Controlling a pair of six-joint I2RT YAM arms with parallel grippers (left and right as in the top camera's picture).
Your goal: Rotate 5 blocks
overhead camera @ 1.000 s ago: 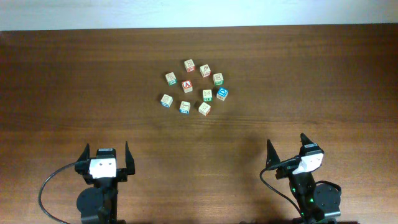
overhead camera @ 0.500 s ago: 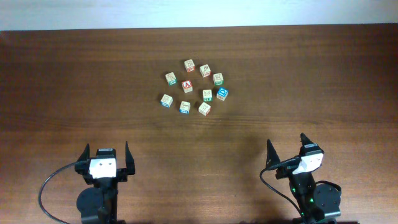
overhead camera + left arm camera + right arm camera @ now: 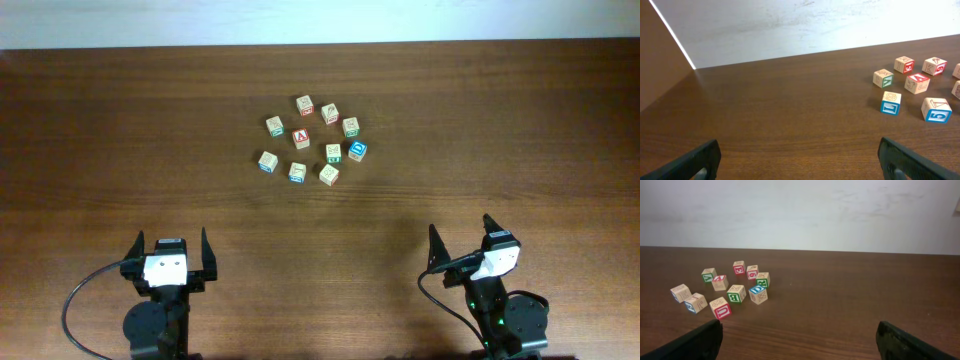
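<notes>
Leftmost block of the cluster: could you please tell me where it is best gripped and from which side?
Probably best from above, jaws on two opposite side faces of the leftmost block. It lies flat, slightly turned, with gaps to its neighbours.

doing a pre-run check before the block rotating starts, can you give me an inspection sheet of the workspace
surface: dark wood table, no spills seen
job's things: blue- and green-printed blocks in a loose cluster at the far middle, none stacked, none held
clutter: red-printed cubes mixed into the cluster, including the red A cube near its centre
grippers: left gripper and right gripper both open and empty, at the near edge, well short of the blocks
cables: left cable and right cable loop beside the arm bases
surroundings: pale wall behind the table; nothing else seen
</notes>
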